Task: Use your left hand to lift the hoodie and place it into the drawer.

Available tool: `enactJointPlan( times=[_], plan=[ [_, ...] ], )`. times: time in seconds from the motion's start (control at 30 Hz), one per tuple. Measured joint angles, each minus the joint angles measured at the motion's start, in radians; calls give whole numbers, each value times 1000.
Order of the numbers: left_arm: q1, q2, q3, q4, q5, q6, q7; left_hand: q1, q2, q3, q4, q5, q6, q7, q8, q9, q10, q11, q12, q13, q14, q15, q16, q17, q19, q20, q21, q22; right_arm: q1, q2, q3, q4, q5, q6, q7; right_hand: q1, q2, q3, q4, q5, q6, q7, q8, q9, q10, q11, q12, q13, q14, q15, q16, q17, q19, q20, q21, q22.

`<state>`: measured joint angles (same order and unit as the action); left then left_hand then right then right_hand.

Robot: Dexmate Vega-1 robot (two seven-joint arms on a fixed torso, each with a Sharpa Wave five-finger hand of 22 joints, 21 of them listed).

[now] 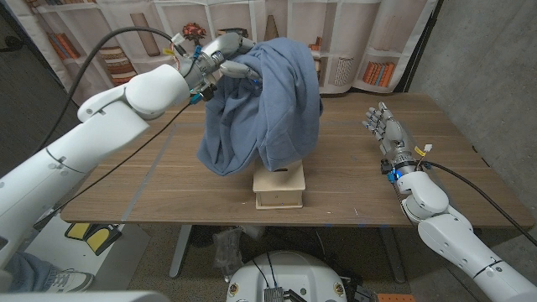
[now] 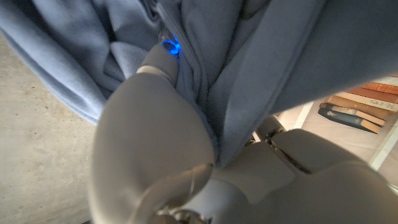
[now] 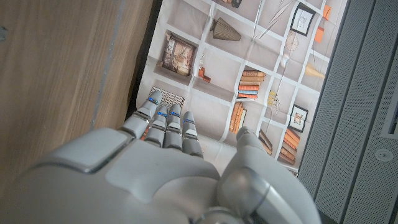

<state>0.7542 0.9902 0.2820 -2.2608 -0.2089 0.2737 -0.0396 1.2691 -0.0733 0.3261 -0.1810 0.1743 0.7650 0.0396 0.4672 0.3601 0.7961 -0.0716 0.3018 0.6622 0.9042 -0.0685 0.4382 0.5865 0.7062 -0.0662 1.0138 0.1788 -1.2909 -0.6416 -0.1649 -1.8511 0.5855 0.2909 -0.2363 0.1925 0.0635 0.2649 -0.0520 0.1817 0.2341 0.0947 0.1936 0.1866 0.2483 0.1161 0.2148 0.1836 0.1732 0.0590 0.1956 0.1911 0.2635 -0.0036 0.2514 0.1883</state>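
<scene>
A blue hoodie (image 1: pixel 268 105) hangs in the air above the table, bunched at its top in my left hand (image 1: pixel 222 60), which grips it high at the back left. Its lower folds drape down over the small wooden drawer (image 1: pixel 279 187), which stands near the table's front middle. In the left wrist view the hoodie's cloth (image 2: pixel 261 56) wraps around my left hand (image 2: pixel 155 143), pressed close against its fingers. My right hand (image 1: pixel 388 130) waits at the table's right side with its fingers stretched out and nothing in it; the right wrist view shows the right hand (image 3: pixel 168 168) over the wood.
The wooden table (image 1: pixel 151 184) has bare room to the left of the drawer and between the drawer and my right hand. A backdrop printed with bookshelves (image 1: pixel 352 42) stands behind the table's far edge.
</scene>
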Motion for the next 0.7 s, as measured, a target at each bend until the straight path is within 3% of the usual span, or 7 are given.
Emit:
enactJointPlan(
  times=[0.37,0.47,0.7],
  plan=[
    [-8,12,4,21,-61,-71,-81,0,0,0,0,0,0,0,-3,4,5,2,-3,3,0,0,0,2,-2,-2,0,0,-8,0,3,-5,-1,2,-1,0,0,0,0,0,0,0,0,0,0,0,0,0,0,0,0,0,0,0,0,0],
    [-8,17,4,24,-72,-85,-94,0,0,21,-21,-1,0,0,-3,4,5,2,-6,3,0,0,0,5,-2,-2,2,0,-10,0,4,-6,-2,2,-1,0,0,0,0,0,0,0,0,0,0,0,0,0,0,0,0,0,0,0,0,0],
    [-8,22,9,27,-85,-106,-115,0,0,22,-22,-1,0,0,-3,4,5,2,-6,3,0,0,-1,5,-4,0,8,0,-16,1,6,-8,-2,4,-2,0,0,0,0,0,0,0,0,0,0,0,0,0,0,0,0,0,0,0,0,0]
  ],
)
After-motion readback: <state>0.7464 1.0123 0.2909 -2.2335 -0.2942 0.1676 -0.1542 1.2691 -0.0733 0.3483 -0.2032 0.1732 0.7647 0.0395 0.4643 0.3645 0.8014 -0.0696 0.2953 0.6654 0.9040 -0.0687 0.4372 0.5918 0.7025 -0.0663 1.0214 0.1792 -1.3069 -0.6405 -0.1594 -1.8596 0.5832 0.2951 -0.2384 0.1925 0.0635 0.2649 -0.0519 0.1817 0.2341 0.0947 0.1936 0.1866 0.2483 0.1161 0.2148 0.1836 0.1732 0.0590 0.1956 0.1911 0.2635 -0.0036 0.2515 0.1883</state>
